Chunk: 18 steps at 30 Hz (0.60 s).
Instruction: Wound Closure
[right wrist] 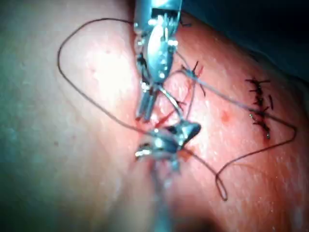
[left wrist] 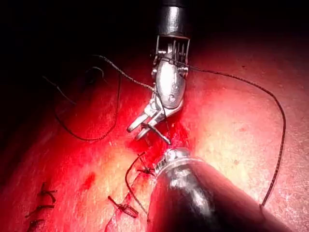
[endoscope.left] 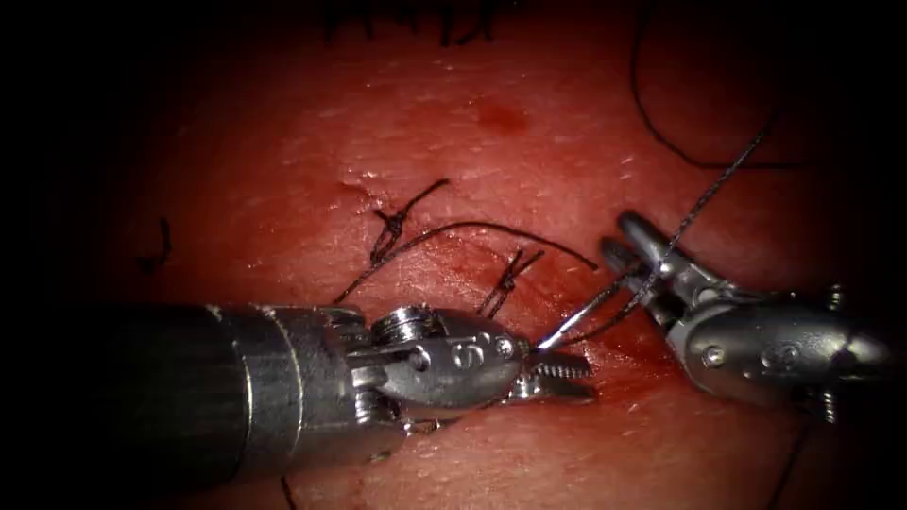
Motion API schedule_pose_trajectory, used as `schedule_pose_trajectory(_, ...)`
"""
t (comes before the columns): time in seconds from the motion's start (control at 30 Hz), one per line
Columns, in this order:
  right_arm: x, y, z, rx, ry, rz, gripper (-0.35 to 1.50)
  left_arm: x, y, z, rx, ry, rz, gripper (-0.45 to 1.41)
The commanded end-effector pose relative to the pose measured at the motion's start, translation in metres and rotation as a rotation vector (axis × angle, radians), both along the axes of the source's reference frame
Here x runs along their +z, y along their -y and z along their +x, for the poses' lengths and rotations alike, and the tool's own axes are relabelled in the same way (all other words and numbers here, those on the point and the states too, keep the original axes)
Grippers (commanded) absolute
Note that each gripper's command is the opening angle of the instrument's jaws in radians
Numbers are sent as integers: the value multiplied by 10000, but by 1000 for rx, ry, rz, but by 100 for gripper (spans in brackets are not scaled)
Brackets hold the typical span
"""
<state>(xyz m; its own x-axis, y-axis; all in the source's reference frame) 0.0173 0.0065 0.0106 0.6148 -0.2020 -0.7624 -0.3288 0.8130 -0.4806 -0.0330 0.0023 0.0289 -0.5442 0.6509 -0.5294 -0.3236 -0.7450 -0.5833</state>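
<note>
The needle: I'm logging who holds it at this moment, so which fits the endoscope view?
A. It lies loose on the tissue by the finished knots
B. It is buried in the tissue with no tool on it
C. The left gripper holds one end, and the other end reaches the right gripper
C: the needle runs from the left gripper, which grips one end, up to the right gripper, above the tissue.

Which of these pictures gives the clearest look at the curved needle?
The endoscope view: the needle runs bare between the left tool, holding one end, and the right tool, above the tissue. Both wrist views show a short glinting sliver.
</note>
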Motion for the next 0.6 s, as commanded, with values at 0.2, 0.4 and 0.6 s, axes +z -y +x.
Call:
schedule_pose_trajectory(0.2, 30, 1, -1, -20, -70, 70, -35, 3, 0, 0, 9, 6, -4, -22)
schedule_pose_trajectory(0.4, 40, 12, -5, -23, -115, 118, -35, 5, -2, 21, 34, 8, 0, -25)
schedule_pose_trajectory(0.6, 41, 30, -4, -43, -106, 134, -35, 8, -6, 30, 42, 13, 1, -25)
